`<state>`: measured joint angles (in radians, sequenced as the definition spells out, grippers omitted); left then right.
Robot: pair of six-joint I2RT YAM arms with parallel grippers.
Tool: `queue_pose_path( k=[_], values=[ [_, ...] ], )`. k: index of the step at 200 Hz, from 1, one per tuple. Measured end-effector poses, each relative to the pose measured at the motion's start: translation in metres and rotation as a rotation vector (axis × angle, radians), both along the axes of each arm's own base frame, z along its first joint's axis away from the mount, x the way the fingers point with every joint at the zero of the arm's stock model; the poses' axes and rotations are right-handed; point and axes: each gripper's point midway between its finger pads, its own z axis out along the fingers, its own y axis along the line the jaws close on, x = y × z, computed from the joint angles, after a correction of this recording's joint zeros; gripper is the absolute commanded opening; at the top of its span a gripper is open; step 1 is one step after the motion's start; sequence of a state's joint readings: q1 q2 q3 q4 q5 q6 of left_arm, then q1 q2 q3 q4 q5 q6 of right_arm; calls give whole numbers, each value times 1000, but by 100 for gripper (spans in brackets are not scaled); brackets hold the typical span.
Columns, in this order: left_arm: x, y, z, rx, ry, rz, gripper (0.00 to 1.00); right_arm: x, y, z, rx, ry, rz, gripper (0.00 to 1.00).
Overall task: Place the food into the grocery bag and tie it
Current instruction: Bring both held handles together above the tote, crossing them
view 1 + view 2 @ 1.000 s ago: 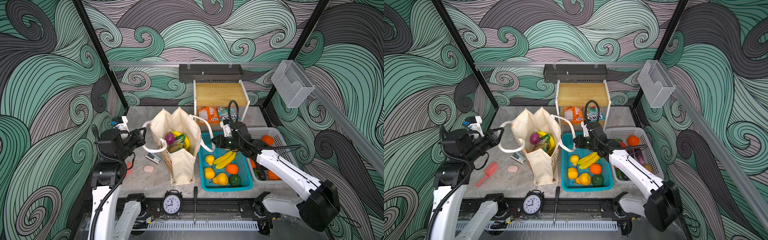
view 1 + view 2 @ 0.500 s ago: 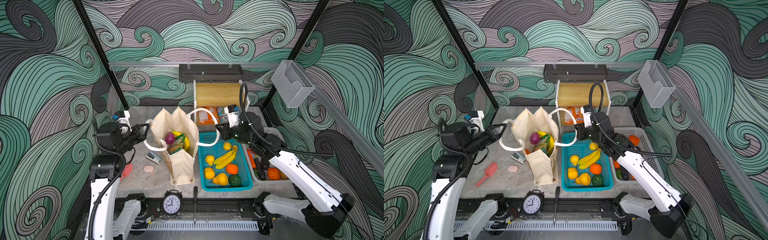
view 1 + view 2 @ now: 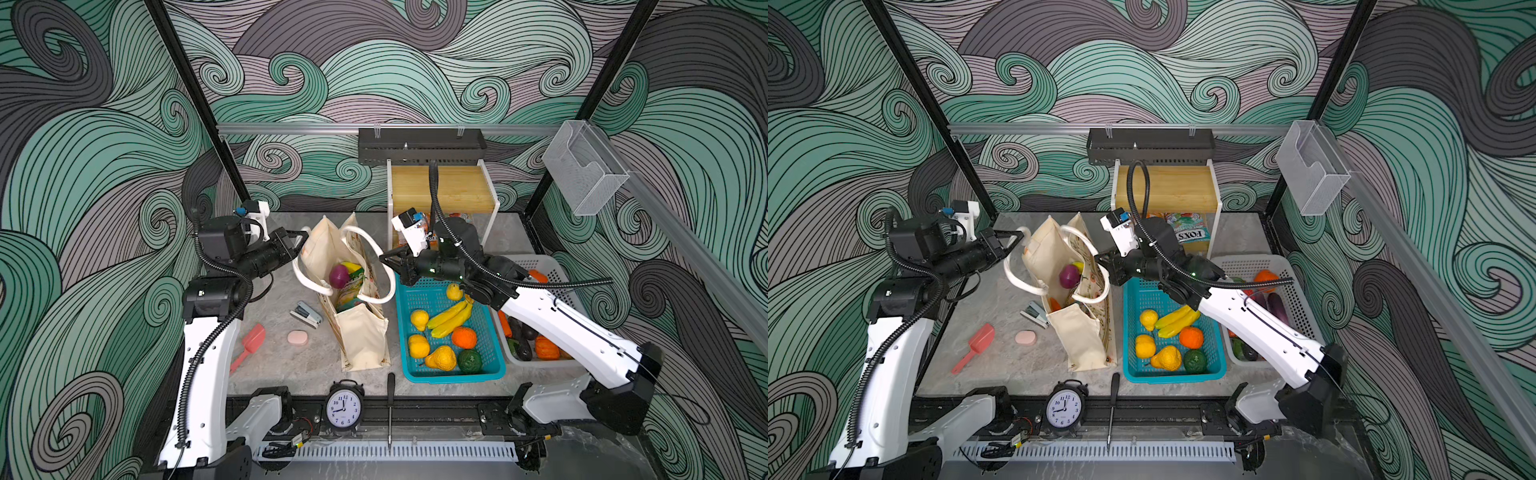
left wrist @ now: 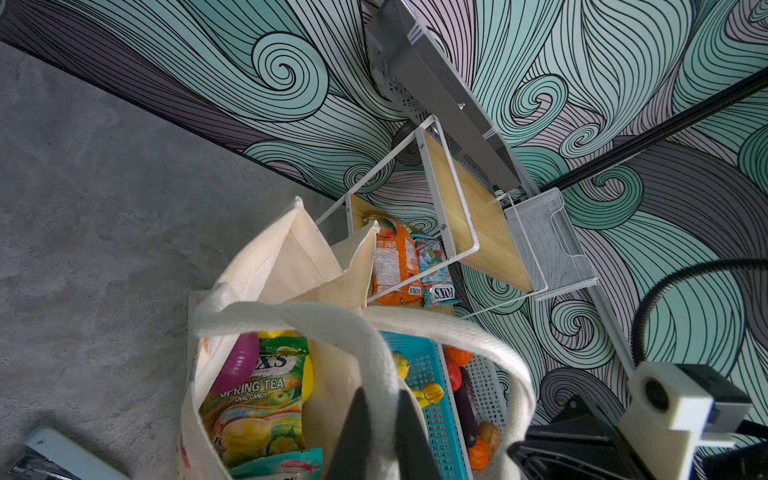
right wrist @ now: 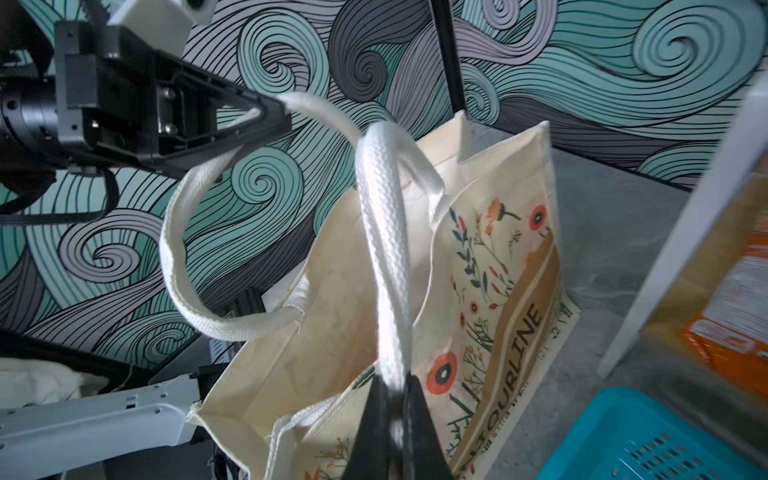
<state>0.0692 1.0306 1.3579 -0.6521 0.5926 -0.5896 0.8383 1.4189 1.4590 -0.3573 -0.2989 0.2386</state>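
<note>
The cream canvas tote with floral print (image 3: 362, 336) stands upright on the grey tabletop (image 3: 270, 365), just beside the teal plastic basket (image 3: 455, 377); its mouth gapes, showing a purple toy onion (image 3: 339, 275) and a glossy green-yellow candy packet (image 3: 352, 287) inside. The left gripper (image 3: 304, 236) is pinched on one thick white rope handle (image 3: 296, 272); the right gripper (image 3: 384, 259) is clamped on the other rope handle (image 3: 392, 282) — in the right wrist view that cord (image 5: 384, 257) rises from between its black fingers (image 5: 374, 432); the loops are held to opposite sides of the bag — untied.

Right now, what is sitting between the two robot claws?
The bag, in both top views. The left gripper and right gripper each pinch a handle.
</note>
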Motion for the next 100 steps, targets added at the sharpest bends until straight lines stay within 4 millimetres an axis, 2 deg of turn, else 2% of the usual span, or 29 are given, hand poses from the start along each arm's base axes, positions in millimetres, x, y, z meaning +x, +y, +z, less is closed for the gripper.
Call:
queue_pose_path(
  k=[22, 67, 100],
  values=[
    [4, -7, 2, 4, 11, -31, 14, -3, 22, -4, 13, 28, 79, 0],
    [11, -34, -4, 57, 43, -127, 17, -4, 62, -6, 31, 61, 203, 0],
    [16, -34, 3, 149, 38, -120, 18, -14, 78, -19, 25, 93, 292, 0]
  ],
)
